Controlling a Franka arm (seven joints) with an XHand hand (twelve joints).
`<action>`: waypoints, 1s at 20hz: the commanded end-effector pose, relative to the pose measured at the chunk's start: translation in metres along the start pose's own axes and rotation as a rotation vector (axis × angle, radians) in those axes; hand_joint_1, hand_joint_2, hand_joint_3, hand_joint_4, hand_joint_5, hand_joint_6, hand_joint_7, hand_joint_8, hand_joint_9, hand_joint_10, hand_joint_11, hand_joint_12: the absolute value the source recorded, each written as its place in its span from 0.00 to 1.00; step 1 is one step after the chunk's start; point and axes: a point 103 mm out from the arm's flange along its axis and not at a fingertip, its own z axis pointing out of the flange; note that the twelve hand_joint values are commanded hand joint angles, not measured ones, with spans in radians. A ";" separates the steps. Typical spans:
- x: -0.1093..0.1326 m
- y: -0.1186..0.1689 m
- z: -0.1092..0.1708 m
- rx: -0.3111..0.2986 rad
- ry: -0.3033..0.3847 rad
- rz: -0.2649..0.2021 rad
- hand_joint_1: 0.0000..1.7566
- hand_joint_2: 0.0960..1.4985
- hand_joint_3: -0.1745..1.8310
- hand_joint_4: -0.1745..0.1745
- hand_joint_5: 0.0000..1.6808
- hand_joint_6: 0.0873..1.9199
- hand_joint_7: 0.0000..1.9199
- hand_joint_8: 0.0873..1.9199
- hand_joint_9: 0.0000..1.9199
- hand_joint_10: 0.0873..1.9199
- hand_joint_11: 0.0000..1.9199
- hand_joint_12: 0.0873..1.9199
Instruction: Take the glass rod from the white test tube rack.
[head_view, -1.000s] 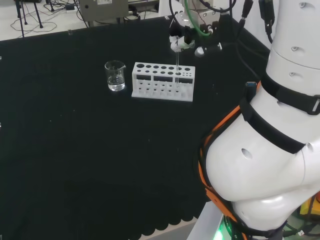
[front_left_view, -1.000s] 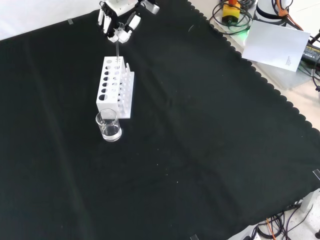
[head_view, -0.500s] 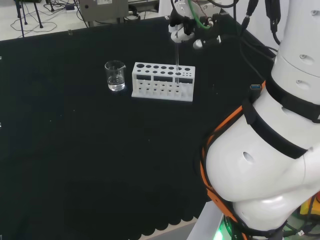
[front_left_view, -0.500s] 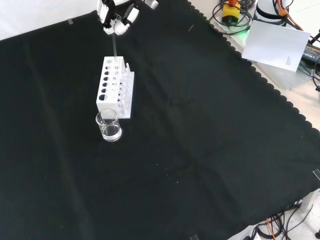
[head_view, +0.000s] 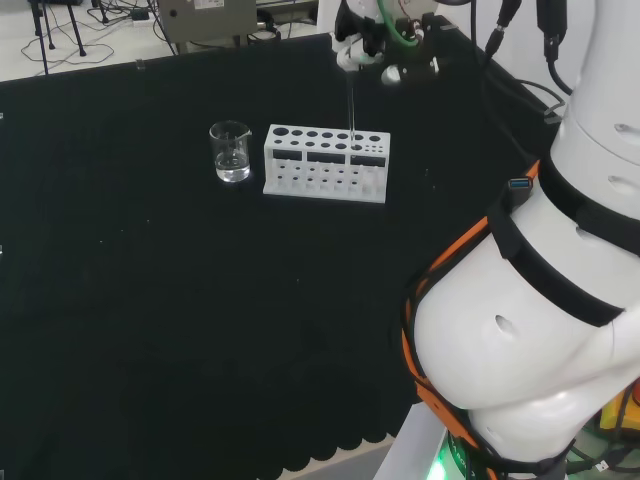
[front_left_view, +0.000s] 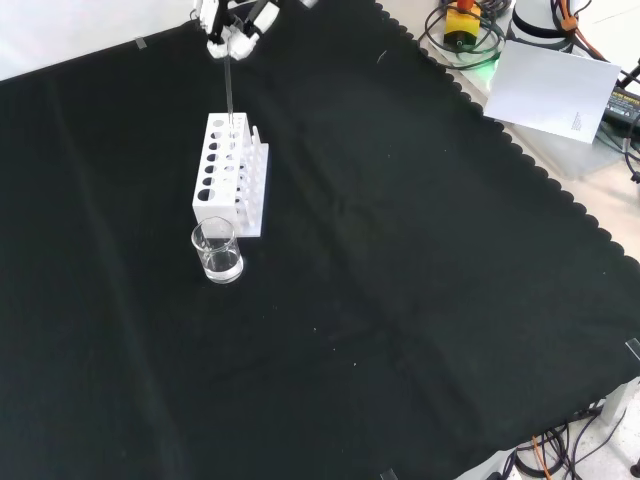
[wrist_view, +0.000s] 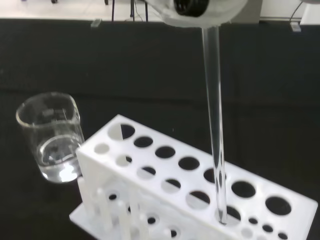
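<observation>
The hand (front_left_view: 232, 22) was found above the far end of the white test tube rack (front_left_view: 228, 176), its fingers (head_view: 356, 52) curled about the top of the glass rod (wrist_view: 215, 125); the rod hung straight down from the fingers, upright, and in the wrist view its lower tip sat within 1 of the rack's top-row holes, near the end of the rack farthest from the beaker (wrist_view: 54, 137); the rod was therefore judged not yet clear of the rack.

Judgement on the step in hand: the lift calls for a straight vertical draw, the rod kept in line with its hole; any sideways drift of the fingers while the tip lies below the top plate would likely lever the glass against the hole's edge and could tip the rack or strain the rod; travel away should wait until the tip is seen above the plate; the pinch sits at the very top of a smooth rod, so a slip or swing of the lower end is a fair risk if the rise is hurried.

Count, taken from beneath the fingers outward: 1 glass rod, held; 1 white test tube rack, directly below the fingers, no other rod or tube made out in it; 1 beaker, beyond the rack's far end from the fingers, just beside the rack but apart from it, with a little clear liquid at its bottom; the black cloth (front_left_view: 420, 300) under all.
</observation>
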 end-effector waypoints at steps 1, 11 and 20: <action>0.003 -0.016 -0.030 -0.002 -0.003 0.021 0.74 0.66 0.13 0.00 0.69 0.17 0.59 0.53 0.89 0.29 0.62 0.42; 0.012 -0.024 -0.063 -0.050 -0.012 0.003 0.74 0.66 0.12 0.00 0.69 0.17 0.59 0.54 0.89 0.28 0.63 0.42; 0.024 -0.024 -0.066 -0.069 -0.007 -0.023 0.74 0.67 0.11 0.00 0.69 0.17 0.59 0.53 0.89 0.28 0.63 0.42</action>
